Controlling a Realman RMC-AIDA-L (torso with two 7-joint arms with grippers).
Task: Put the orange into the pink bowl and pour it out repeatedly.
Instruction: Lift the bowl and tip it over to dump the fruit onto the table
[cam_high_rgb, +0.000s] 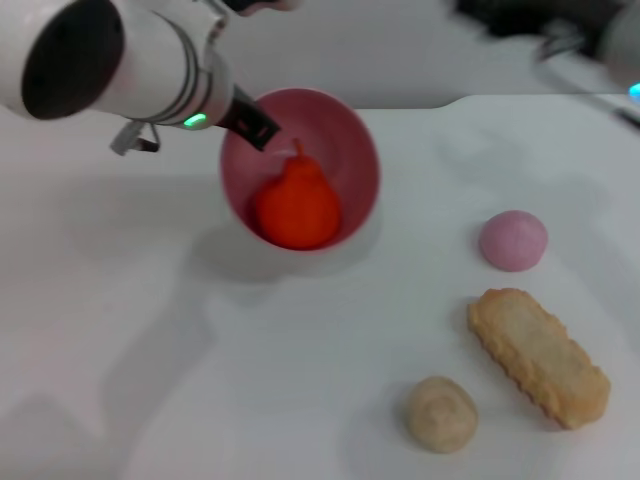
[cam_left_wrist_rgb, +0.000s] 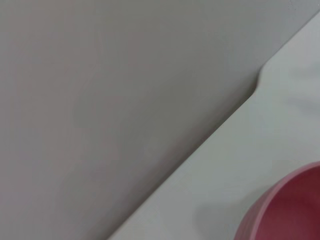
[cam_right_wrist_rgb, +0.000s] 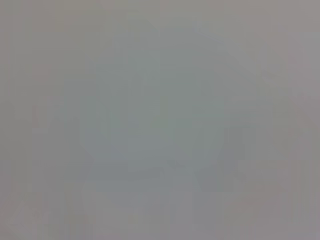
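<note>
An orange pear (cam_high_rgb: 296, 208) lies inside the pink bowl (cam_high_rgb: 345, 140), resting against the bowl's lower wall with its small stem pointing up toward the far rim. The bowl is tipped so that its opening faces the head camera, and it hangs above the white surface (cam_high_rgb: 200, 380). The left tool (cam_high_rgb: 252, 122) meets the bowl at its upper left rim; its dark tip lies over that rim and appears to pinch it, with nothing else in its hold. In the left wrist view only a curved part of the bowl (cam_left_wrist_rgb: 290, 210) shows, by the surface edge. To the right of the bowl, well apart, lies a pale pink ball (cam_high_rgb: 513, 240); nearer the camera than the ball lie a long biscuit (cam_high_rgb: 538, 356) and a beige lump (cam_high_rgb: 441, 412). The right arm (cam_high_rgb: 600, 35) is far right of the bowl, by the back edge; whether its tool is open cannot be told.
</note>
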